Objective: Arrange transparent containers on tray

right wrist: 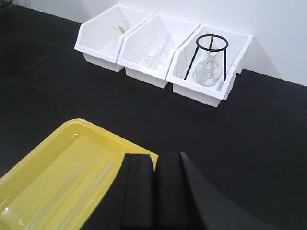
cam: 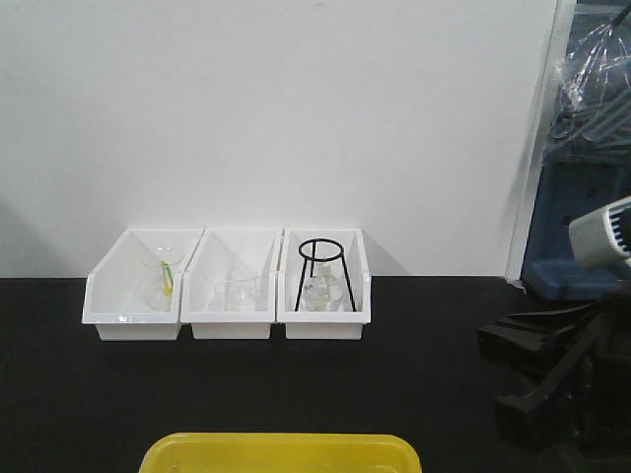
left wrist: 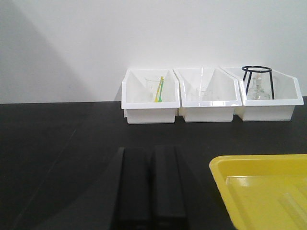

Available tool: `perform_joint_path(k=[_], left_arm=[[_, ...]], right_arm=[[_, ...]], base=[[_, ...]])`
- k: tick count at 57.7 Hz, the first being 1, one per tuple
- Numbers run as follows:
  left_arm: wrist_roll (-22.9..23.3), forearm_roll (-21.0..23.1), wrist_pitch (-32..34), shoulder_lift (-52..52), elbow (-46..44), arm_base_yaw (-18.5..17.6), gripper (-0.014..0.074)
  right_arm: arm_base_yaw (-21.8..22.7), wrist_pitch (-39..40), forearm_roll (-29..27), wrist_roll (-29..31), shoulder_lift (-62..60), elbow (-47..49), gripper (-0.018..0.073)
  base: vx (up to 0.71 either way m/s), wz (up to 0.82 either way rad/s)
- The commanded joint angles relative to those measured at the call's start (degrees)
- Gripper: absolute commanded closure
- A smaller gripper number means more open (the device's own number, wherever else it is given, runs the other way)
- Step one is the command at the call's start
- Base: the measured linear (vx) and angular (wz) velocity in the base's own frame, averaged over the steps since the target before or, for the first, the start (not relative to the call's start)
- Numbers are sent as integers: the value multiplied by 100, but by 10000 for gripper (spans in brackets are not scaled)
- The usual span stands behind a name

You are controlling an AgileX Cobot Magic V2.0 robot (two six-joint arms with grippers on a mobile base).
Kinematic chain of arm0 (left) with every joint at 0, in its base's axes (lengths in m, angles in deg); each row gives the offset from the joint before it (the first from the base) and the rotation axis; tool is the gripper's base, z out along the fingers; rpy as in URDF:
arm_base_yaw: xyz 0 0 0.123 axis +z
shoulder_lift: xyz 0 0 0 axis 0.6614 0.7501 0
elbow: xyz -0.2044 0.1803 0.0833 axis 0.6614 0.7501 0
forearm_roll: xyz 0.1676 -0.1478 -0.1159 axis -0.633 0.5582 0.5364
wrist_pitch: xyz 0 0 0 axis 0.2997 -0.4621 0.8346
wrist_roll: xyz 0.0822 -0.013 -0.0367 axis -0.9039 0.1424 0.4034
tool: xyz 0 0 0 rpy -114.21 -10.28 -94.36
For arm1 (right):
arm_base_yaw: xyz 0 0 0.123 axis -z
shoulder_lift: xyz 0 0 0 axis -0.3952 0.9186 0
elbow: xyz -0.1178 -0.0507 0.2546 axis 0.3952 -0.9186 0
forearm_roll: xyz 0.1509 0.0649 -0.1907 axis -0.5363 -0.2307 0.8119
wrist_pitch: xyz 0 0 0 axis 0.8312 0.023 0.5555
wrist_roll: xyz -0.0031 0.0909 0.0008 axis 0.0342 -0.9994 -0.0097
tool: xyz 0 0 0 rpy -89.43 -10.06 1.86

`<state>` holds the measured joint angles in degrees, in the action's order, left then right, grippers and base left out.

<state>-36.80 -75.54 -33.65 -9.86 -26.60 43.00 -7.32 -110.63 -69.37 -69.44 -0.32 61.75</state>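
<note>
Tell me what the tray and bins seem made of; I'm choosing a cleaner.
Tray: likely glossy yellow plastic, with soft highlights and moulded rounded corners. Bins: likely smooth white plastic, opaque with thin moulded walls.

A: Where is the left black two-fingered gripper [left wrist: 150,184]?
B: Low down, pointing straight ahead. Its two flat fingers are pressed together, nothing between them.
A: And the right black two-fingered gripper [right wrist: 154,191]?
B: Higher up. Its fingers are closed tight, holding nothing, tipped down a little.
</note>
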Motion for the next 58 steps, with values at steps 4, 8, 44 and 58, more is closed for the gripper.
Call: perform_joint_path(k=[4,8,44,58], left_arm=[[51,57,514,-78,159,10,604],[51,57,514,-78,159,10,604],[46,57,514,-78,159,10,604],[23,57,509,-79,159,10,604]], right_arm=[[36,395,263,72,-209,77,572],[226,549,331,65,-520,-271,572],[2813,2000,400,15,-5606,-5584,571],[2813,2402,244,7,-5566,-6019,571]], base=[[0,0],[0,0],[0,0],[0,0]])
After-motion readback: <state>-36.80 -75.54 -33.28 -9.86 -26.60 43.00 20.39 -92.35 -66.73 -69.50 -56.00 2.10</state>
